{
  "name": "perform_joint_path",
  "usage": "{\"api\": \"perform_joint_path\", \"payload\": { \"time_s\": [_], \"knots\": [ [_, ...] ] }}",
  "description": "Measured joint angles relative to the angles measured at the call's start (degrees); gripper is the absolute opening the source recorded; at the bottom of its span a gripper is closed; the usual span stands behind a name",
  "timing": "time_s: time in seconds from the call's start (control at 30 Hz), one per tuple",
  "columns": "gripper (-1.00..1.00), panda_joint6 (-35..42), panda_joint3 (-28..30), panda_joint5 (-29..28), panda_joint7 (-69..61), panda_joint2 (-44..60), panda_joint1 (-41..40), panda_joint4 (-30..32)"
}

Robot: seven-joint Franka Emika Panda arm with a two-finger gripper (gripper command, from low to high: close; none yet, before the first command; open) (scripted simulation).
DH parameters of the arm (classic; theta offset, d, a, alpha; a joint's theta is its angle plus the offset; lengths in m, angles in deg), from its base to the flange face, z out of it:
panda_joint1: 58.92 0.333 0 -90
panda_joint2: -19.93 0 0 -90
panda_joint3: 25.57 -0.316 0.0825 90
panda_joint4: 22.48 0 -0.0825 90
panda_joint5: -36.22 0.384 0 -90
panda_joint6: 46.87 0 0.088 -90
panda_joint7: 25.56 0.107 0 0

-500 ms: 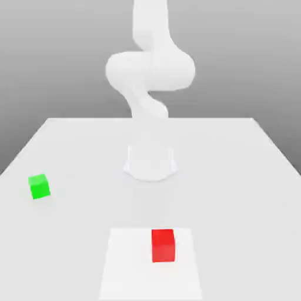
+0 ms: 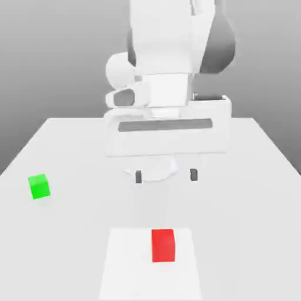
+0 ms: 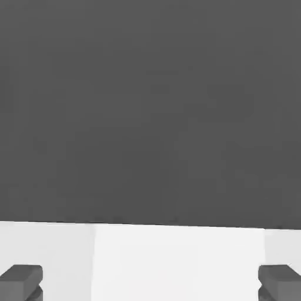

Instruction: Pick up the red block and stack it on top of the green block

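The red block [image 2: 163, 245] rests on a lighter white square patch [image 2: 126, 264] near the front of the table. The green block [image 2: 39, 186] sits alone near the table's edge at the exterior view's left. My gripper [image 2: 166, 175] hangs above the table's middle, behind the red block and well apart from it. Its two dark fingertips [image 2: 139, 176] stand wide apart with nothing between them. In the hand view the fingertips [image 3: 22, 281] show at both lower corners, with white table and the lighter patch [image 3: 176, 258] beyond.
The white table [image 2: 247, 194] stretches around both blocks. The arm's round base [image 2: 154, 170] sits at the table's middle, behind my gripper. A grey backdrop lies past the far edge.
The arm has swung forward and down, so the hand and its open fingers now hang over the table's middle. Both blocks stay where they were.
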Motion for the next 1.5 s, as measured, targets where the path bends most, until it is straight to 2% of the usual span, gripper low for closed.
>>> {"api": "perform_joint_path", "payload": {
  "time_s": [0.13,0.33,0.37,0.6,0.8,1.1,1.5],
  "knots": [
    [0.00,-5.1,0.0,-1.9,1.4,8.3,0.5,4.6],
    [0.00,-15.3,0.5,-2.9,2.2,20.7,0.9,4.1],
    [-1.00,-16.8,0.5,-2.9,2.2,22.5,0.9,3.8],
    [-1.00,-17.1,0.5,-3.1,2.4,22.8,0.8,3.8],
    [-1.00,-7.7,0.3,-2.6,2.0,11.8,0.8,5.4],
    [-1.00,-2.6,11.0,-8.4,13.1,3.9,-19.0,7.2],
    [-1.00,0.9,28.1,-14.1,27.7,-2.3,-44.3,9.8]
  ]
}}
